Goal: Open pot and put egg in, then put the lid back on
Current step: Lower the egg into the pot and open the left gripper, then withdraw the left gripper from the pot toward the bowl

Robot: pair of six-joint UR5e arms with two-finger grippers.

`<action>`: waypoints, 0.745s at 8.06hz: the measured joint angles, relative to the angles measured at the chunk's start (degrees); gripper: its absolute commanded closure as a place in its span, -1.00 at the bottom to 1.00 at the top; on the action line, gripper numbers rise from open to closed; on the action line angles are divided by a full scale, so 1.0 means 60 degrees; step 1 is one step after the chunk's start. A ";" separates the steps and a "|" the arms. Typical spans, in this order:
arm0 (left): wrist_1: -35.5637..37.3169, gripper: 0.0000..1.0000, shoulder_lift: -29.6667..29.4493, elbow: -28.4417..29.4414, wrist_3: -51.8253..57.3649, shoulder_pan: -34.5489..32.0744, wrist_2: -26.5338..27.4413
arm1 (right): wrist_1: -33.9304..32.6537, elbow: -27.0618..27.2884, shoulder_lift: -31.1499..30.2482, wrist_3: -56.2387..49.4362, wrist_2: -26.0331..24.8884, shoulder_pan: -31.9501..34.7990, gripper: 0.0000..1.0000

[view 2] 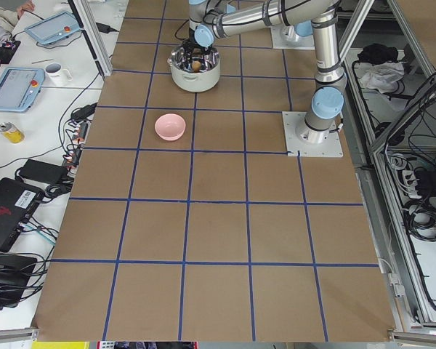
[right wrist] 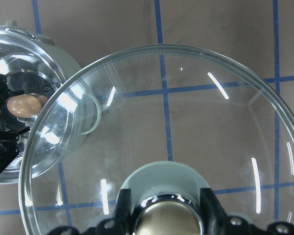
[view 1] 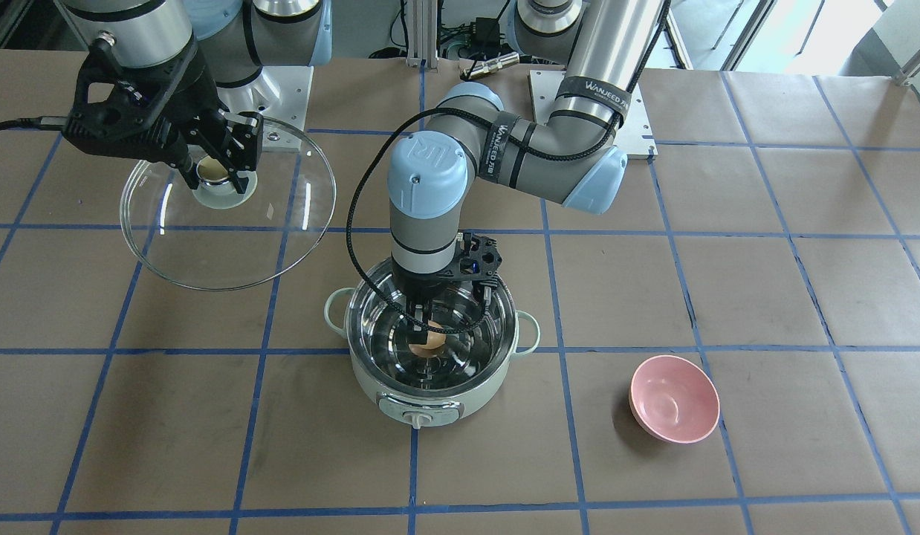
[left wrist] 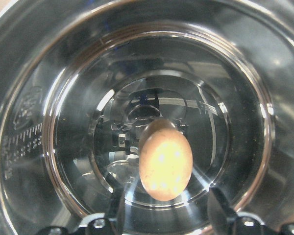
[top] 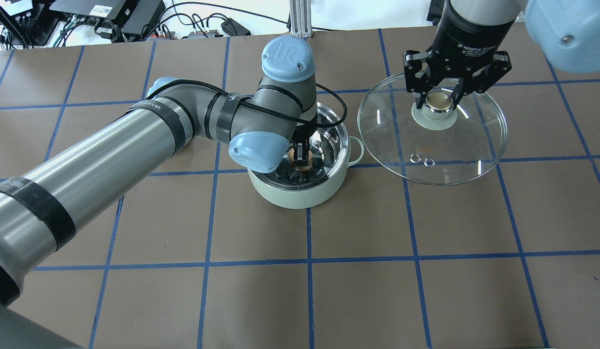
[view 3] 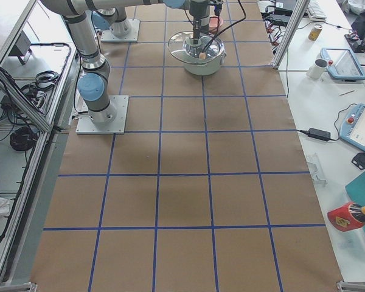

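One pot (view 1: 471,397), one egg (left wrist: 165,161), one lid (view 1: 230,238) and one pink bowl (view 1: 674,399) are in view on the table (view 1: 765,297), along with two arms. The egg is inside the pot, over the middle of the steel floor, lying on its side. In the front view its long axis runs roughly left to right. In the left wrist view it runs nearly up and down, with the narrower end at the top. The left gripper (left wrist: 165,211) reaches down into the pot. Its fingers (left wrist: 116,208) are spread wider than the egg and neither touches it. The right gripper (top: 439,99) is clamped on the lid's knob (right wrist: 165,220) and holds the lid beside the pot, knob up. In the right wrist view the glass edge overlaps the pot's rim. Two vent holes (top: 415,157) show near the lid's rim. The pot's dial (view 1: 419,417) faces away from the robot. The bowl sits well apart from the pot, on the left arm's side.
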 measured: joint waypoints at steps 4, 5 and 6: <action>-0.0482 -0.52 0.1247 0.0022 0.2825 0.0215 0.0980 | -0.0021 0.0000 0.0000 0.0009 0.0019 0.0012 0.30; -0.0764 -0.57 0.1587 0.0025 0.3654 0.0539 0.1142 | -0.0044 0.0000 0.0003 0.0016 0.0026 0.0022 0.30; -0.1055 -0.73 0.1948 0.0043 0.4812 0.1017 0.1214 | -0.0085 0.0000 0.0030 0.0022 0.0034 0.0035 0.29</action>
